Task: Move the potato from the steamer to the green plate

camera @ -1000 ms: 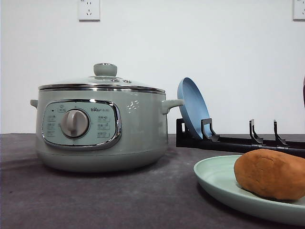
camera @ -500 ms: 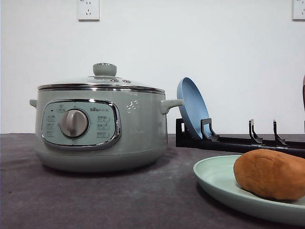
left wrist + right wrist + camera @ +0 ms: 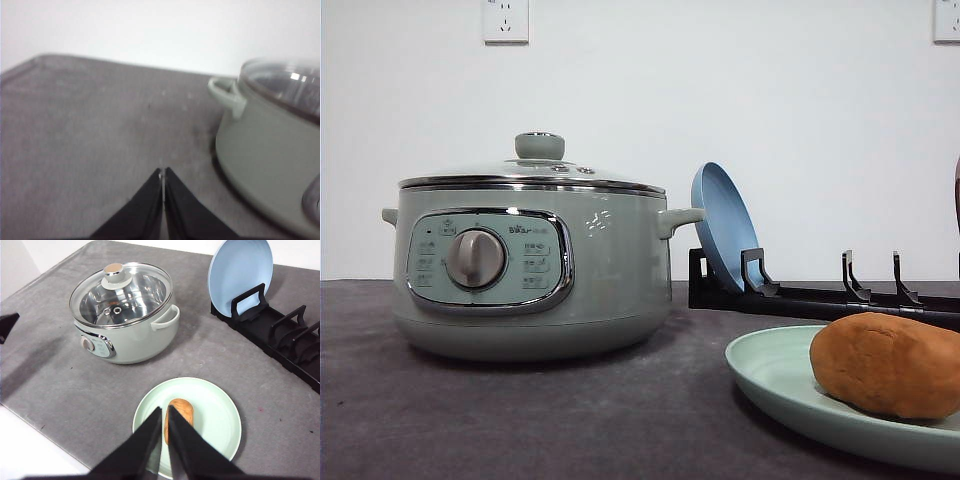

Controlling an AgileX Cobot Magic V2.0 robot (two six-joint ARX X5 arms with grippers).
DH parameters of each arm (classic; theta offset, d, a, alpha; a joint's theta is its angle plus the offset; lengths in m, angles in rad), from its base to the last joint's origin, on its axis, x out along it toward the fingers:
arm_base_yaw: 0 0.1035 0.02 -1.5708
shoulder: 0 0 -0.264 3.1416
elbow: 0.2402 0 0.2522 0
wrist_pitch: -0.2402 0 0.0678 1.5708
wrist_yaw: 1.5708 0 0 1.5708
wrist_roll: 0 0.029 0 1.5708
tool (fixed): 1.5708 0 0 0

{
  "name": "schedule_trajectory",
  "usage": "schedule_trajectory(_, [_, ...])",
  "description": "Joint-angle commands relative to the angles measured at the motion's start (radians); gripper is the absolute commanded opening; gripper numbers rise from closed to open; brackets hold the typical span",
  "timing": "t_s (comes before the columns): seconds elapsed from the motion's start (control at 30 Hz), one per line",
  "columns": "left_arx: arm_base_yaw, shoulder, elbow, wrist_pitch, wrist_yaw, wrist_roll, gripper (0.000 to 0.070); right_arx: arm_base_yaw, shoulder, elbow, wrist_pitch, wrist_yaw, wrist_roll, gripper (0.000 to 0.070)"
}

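The orange-brown potato (image 3: 885, 365) lies on the green plate (image 3: 770, 375) at the front right of the table. The sage-green steamer (image 3: 530, 260) stands to the left with its glass lid (image 3: 535, 170) on; through the lid its inside (image 3: 125, 300) looks bare metal. My right gripper (image 3: 164, 410) hangs high above the plate (image 3: 215, 415) and the potato (image 3: 182, 410), its fingers almost touching and holding nothing. My left gripper (image 3: 163, 172) is shut and empty, low over the grey mat beside the steamer's side handle (image 3: 227, 95).
A blue plate (image 3: 725, 225) stands upright in a black dish rack (image 3: 820, 298) behind the green plate. The rack (image 3: 280, 335) runs along the back right. The grey mat's front edge (image 3: 45, 425) is close to the plate.
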Motion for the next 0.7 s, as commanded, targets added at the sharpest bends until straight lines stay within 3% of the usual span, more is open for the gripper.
schedule_trajectory(0.0, [0.000,-0.001,-0.021,-0.020,-0.004,0.014,0.0000,0.004,0.003,0.010,0.011,0.001,0.000,0.0008])
schedule_trajectory(0.3, [-0.002,-0.001,-0.021,-0.021,-0.004,0.137,0.0000,0.004,0.003,0.010,0.011,0.001,0.000,0.0008])
schedule_trajectory(0.67, [-0.002,-0.001,-0.021,-0.020,-0.004,0.142,0.0000,0.004,0.003,0.010,0.011,0.001,0.000,0.0008])
